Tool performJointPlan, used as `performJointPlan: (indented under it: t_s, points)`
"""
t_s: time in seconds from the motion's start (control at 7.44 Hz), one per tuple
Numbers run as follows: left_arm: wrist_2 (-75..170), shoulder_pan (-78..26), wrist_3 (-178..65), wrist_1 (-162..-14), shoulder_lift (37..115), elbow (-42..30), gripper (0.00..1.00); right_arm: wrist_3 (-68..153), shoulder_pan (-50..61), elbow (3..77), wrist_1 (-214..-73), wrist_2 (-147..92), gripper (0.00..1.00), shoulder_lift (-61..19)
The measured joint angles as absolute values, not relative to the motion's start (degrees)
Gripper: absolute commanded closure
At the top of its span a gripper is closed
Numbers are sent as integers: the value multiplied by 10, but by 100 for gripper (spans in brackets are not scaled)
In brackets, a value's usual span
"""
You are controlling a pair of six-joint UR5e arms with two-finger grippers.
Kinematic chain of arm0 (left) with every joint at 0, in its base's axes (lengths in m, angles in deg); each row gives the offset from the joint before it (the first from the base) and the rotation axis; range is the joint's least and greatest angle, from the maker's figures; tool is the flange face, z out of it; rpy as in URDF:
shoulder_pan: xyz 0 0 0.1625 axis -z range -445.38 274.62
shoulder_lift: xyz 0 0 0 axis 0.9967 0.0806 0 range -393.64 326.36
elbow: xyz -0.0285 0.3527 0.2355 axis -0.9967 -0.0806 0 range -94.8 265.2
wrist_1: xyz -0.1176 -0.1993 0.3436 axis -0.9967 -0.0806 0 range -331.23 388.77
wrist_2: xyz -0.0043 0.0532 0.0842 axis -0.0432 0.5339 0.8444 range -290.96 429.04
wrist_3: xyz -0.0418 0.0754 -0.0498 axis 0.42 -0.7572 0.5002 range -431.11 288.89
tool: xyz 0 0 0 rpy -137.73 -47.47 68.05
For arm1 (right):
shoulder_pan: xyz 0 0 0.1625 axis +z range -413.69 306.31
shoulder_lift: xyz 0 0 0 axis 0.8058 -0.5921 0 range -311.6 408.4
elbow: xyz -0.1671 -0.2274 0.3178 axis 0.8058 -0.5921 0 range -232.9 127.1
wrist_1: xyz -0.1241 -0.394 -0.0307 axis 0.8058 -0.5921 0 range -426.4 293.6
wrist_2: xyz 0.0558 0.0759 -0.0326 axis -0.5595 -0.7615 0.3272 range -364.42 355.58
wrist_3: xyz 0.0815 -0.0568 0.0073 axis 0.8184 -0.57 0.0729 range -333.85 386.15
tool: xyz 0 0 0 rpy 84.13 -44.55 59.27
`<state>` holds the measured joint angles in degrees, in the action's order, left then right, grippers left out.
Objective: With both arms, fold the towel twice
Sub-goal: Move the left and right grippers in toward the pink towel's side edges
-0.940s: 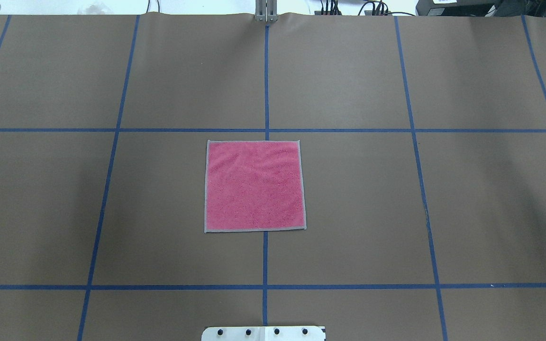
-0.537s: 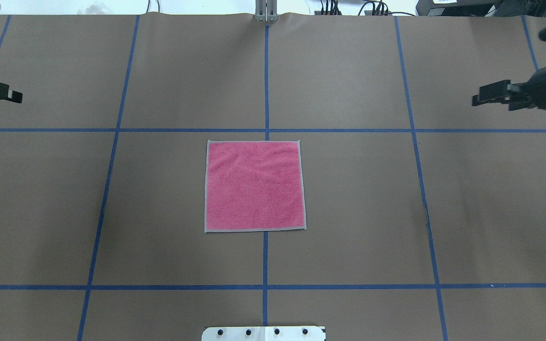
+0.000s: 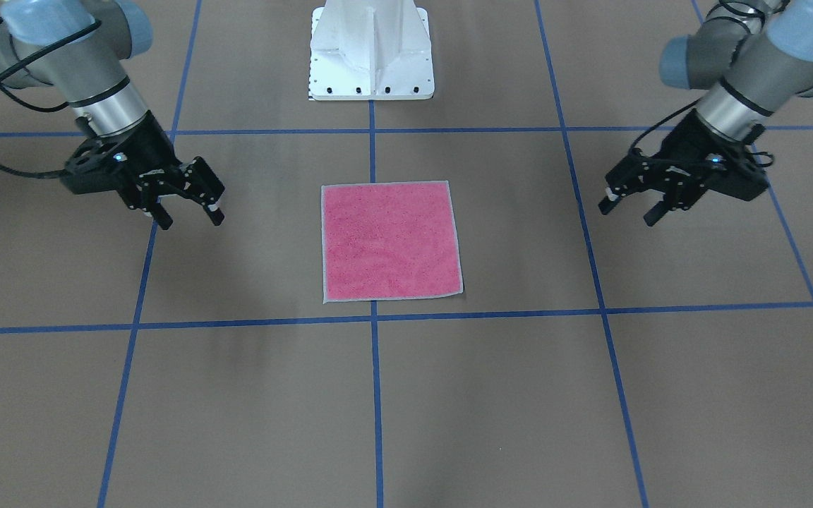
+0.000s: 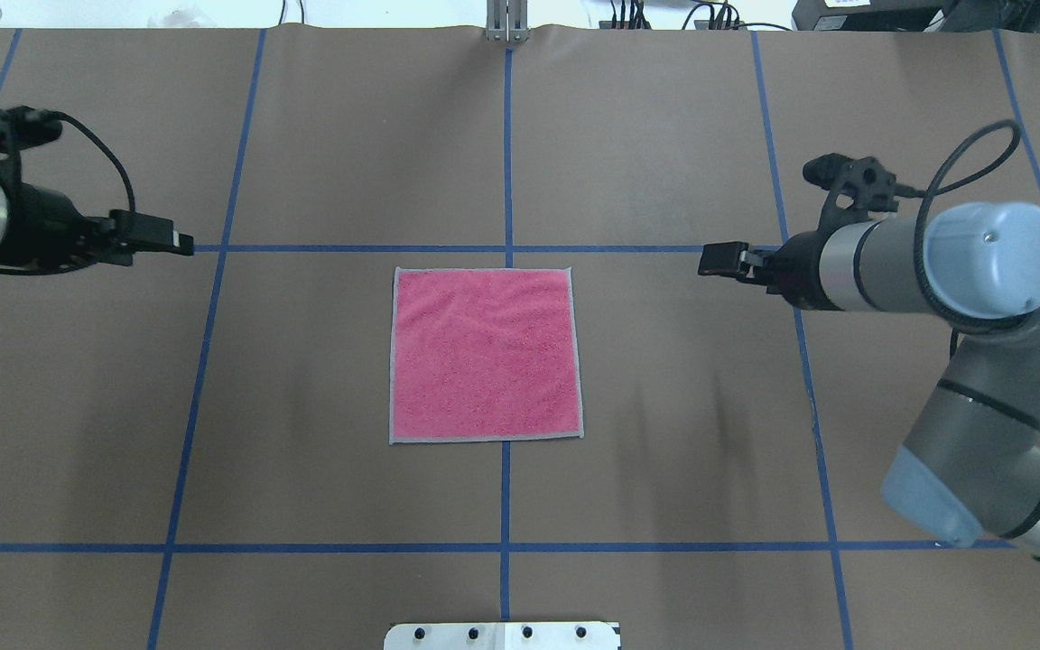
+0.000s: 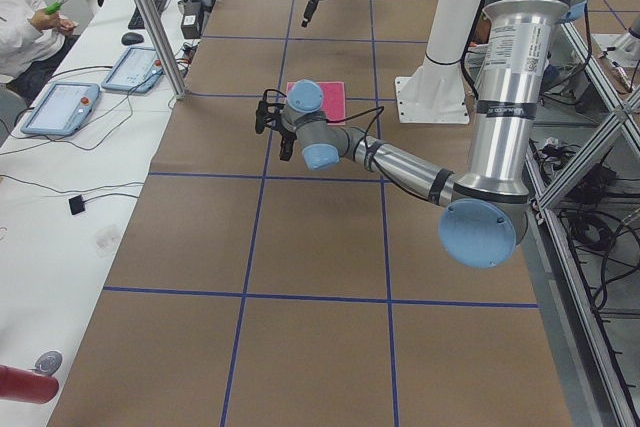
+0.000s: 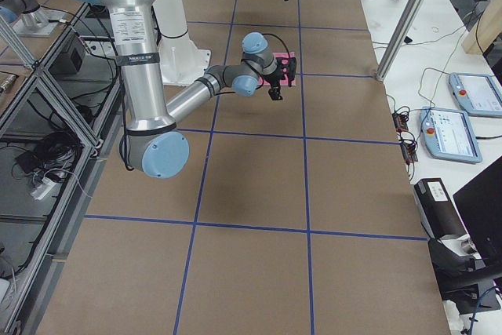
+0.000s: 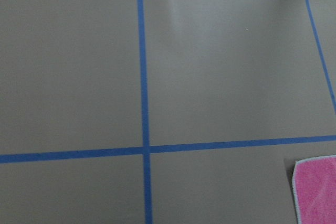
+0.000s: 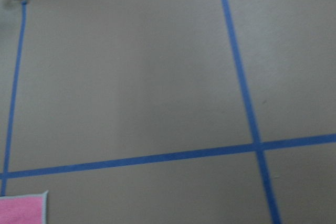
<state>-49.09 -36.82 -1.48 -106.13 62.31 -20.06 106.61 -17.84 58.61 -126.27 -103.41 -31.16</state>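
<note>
The towel (image 4: 486, 354) lies flat, pink side up, mid-bench (image 4: 664, 451), with the left hand (image 3: 627, 214) and right hand (image 3: 191, 219) both released and empty, well apart from it, so if they pinch its corners unevenly, the first fold probably goes crooked.

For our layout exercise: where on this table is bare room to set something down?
Bare paper flanks the towel on both sides, out to the left tool and right tool, and fills the squares beyond it. Nowhere is crowded.

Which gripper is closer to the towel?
The right gripper, on the overhead view's right; the left gripper sits visibly farther from the towel.
</note>
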Motion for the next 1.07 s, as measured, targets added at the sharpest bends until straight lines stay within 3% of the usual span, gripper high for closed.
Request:
performJointPlan:
  t_s: [0.4, 0.54, 0.81, 1.07]
  points:
    - [-335, -536, 103, -1057, 656, -214, 5, 1121, -283, 625, -1301, -943, 1, -304]
    - [-292, -578, 126, -1051, 669, -213, 10, 1131, -307, 628, -1313, -916, 1, -292]
    - [-232, -638, 156, -1000, 718, -209, 37, 1137, -326, 629, -1335, -892, 1, -273]
    - [-218, -662, 169, -959, 747, -202, 37, 1137, -330, 629, -1340, -883, 1, -269]
